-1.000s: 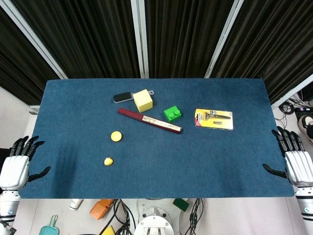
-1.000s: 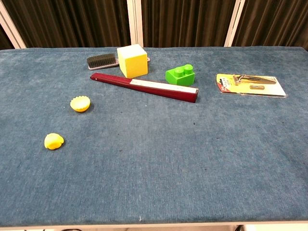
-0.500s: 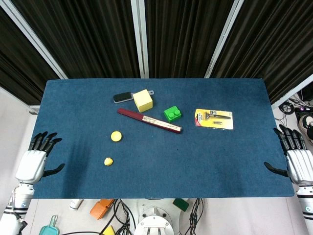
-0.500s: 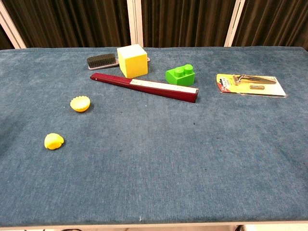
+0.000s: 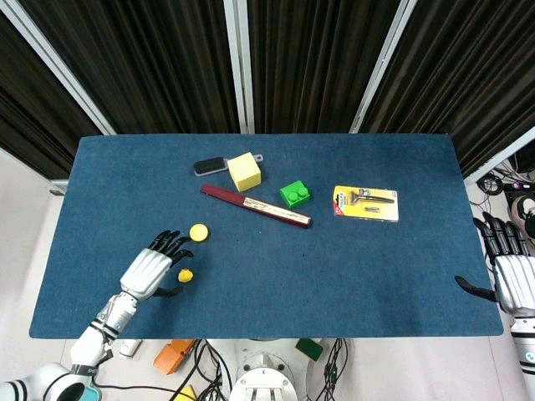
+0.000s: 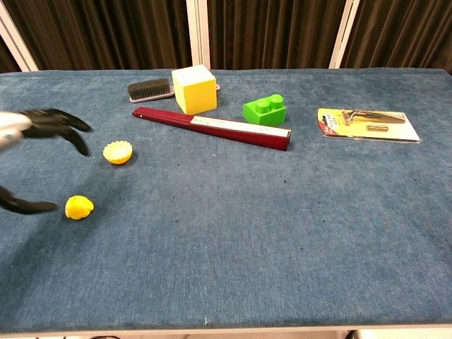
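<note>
Counter point(image 5: 376, 267): rectangular, covered in blue felt-like cloth, set before black pleated curtains point(image 5: 167, 58) with pale vertical posts. Cables and small coloured items on the floor below the near edge.

Far half of the counter, left to right: black brush point(image 5: 211, 165) touching a pale yellow cube point(image 5: 244, 171); long maroon bar point(image 5: 255, 205) lying diagonally just in front of the cube; green brick point(image 5: 294, 195) just beside the bar; yellow carded razor pack point(image 5: 365, 203), well apart toward the right edge. Wide bare cloth across the near centre and right; bare cloth also along the whole left edge.

Left hand point(image 5: 153, 269) over the near-left part of the counter, palm down, fingers point(image 6: 53, 121) spread apart and holding nothing. Thumb low, pointing at the yellow lump point(image 5: 185, 275) from the left; contact cannot be told. Lump: small, rounded, bright yellow, irregular in outline, resting on the cloth near the front-left. Yellow disc point(image 5: 198, 232) with scalloped rim just beyond the fingertips, apart from them.

Right hand point(image 5: 506, 280) off the right edge of the counter, near the front corner, fingers extended and apart, holding nothing, thumb pointing toward the counter.
</note>
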Available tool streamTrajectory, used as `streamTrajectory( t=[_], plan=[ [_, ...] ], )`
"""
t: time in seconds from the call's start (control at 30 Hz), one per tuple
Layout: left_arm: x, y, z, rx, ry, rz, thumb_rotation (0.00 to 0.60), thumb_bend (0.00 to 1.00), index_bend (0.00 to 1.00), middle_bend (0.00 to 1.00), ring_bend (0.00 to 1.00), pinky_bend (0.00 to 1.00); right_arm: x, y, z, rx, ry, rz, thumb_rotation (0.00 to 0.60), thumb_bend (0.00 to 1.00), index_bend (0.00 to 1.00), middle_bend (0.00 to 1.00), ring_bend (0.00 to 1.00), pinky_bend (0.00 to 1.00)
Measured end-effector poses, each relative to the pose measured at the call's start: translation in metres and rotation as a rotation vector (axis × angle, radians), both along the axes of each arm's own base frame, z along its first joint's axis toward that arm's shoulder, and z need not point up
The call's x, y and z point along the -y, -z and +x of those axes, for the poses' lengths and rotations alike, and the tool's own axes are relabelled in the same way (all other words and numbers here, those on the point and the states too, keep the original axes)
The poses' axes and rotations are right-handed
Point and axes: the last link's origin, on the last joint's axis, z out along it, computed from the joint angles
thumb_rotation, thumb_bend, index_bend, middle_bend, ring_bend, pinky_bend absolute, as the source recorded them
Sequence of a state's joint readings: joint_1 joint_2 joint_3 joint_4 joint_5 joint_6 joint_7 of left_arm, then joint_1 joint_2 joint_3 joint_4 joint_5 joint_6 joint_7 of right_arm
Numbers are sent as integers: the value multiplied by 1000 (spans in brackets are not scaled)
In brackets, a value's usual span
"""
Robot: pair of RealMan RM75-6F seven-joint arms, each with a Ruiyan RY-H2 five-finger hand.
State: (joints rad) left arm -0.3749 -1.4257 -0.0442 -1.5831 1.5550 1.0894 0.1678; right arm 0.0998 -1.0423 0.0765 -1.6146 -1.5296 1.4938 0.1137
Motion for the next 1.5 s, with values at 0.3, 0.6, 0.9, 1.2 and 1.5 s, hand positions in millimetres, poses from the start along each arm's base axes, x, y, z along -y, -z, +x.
streamTrajectory(
  t=[0.3,0.6,0.9,1.2,1.5],
  plan=[
    [-9,23,1,-47,-26,-14,600,213,355,106,29,0,-2,1,-3,2,11,1,600,224,0,0,0,23],
    [-9,28,-3,-84,-30,-8,600,235,392,106,28,0,-2,2,-4,2,16,5,600,224,0,0,0,23],
    [-6,26,-9,-104,-50,-9,600,262,414,106,28,0,-2,2,-4,1,15,7,600,224,0,0,0,23],
    [-9,27,-12,-97,-52,-2,600,423,564,180,59,0,-3,2,-3,-1,15,7,600,224,0,0,0,23],
    [-25,9,2,-62,-27,68,600,409,566,179,55,0,-5,1,-4,-1,13,2,600,224,0,0,0,23]
  ],
)
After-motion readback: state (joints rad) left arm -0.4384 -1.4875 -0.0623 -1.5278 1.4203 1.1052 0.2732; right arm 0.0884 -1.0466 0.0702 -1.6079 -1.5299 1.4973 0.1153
